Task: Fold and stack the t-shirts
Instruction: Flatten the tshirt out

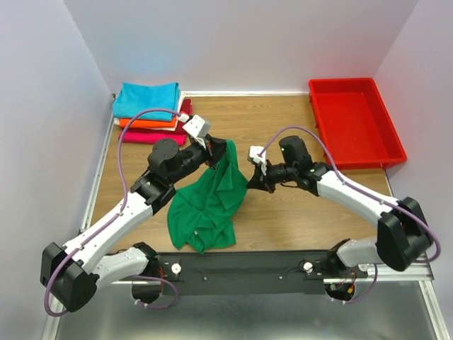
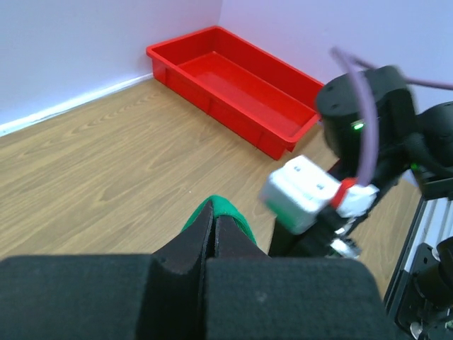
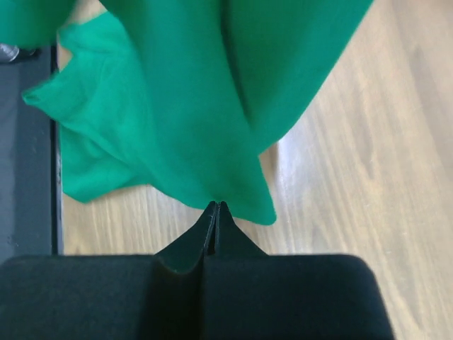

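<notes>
The left gripper (image 2: 213, 211) is pinching the green t-shirt (image 1: 212, 202) up off the counter (image 1: 304, 212), with the shirt's lower half pooling there. The right gripper (image 3: 216, 207) is closing its fingers tight, apparently on a hanging edge. The shirt is likely being spread for folding, so the next move calls for reopening the right gripper to adjust its grasp.

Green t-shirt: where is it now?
Top view, centre-left of the table: the green t-shirt hangs from the left gripper, its bottom heaped near the front rail, the right gripper at its right edge.
</notes>
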Action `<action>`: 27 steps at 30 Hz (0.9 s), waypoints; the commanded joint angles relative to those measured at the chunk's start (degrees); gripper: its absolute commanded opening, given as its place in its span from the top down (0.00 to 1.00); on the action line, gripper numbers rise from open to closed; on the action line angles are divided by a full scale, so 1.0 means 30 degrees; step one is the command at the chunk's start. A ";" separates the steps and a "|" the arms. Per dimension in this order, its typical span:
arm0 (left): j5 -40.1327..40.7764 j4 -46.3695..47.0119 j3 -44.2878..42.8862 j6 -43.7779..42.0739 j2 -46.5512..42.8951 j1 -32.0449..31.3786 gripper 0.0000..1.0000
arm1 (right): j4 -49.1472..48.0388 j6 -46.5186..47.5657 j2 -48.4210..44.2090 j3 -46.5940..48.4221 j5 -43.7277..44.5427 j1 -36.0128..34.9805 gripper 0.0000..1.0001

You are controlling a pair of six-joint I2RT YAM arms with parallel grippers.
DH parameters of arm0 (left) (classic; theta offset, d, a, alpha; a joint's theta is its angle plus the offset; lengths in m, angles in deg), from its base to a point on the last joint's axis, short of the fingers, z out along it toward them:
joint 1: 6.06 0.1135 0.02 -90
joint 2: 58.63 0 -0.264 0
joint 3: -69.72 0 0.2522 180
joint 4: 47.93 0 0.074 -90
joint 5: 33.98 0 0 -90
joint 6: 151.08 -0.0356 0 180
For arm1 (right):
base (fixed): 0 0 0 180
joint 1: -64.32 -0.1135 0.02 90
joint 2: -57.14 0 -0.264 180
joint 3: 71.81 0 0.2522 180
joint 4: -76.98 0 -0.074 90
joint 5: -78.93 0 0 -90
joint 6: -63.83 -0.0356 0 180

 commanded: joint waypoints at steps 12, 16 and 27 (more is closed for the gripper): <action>-0.0700 -0.1195 -0.0140 -0.1272 -0.1707 0.0188 1.00 | 0.3494 0.1284 -0.1386 0.1147 -0.0080 -0.0158 0.15; -0.1053 -0.1254 -0.0112 -0.1127 -0.1883 0.0159 1.00 | 0.3347 0.1173 0.0694 0.1963 -0.0496 -0.0363 0.04; 0.0030 -0.1634 0.0210 -0.1389 -0.2409 0.0188 1.00 | 0.4164 0.0962 -0.0312 0.2937 -0.1084 -0.0744 0.91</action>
